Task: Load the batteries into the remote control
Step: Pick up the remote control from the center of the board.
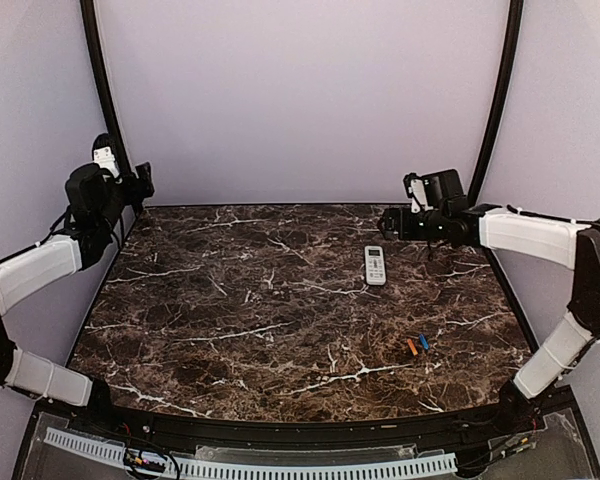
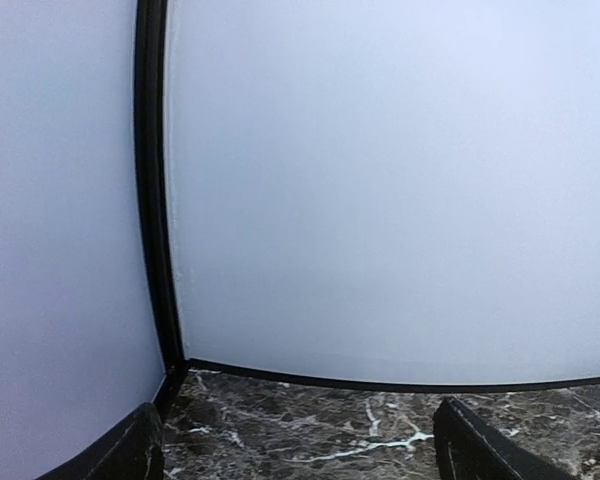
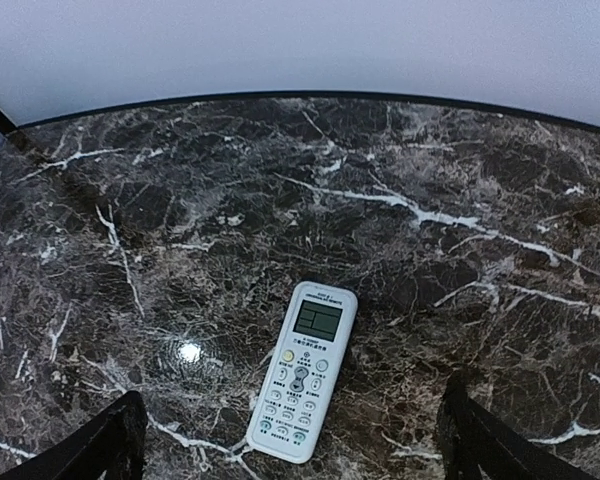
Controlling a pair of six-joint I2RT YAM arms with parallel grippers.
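Two batteries point(image 1: 412, 346), one orange, one blue, lie side by side on the marbled surface point(image 1: 230, 320), right-front, well apart from the remote control point(image 3: 302, 370), which lies face up farther back. Right fingers point(image 3: 105, 445) spread, empty, above the remote's near end. Left fingers point(image 2: 130, 455) spread, empty, facing the back wall.

Marble table point(image 1: 230, 320) with 1 face-up remote control point(image 1: 375, 264), orange battery point(image 1: 412, 346) beside blue battery point(image 1: 423, 341)
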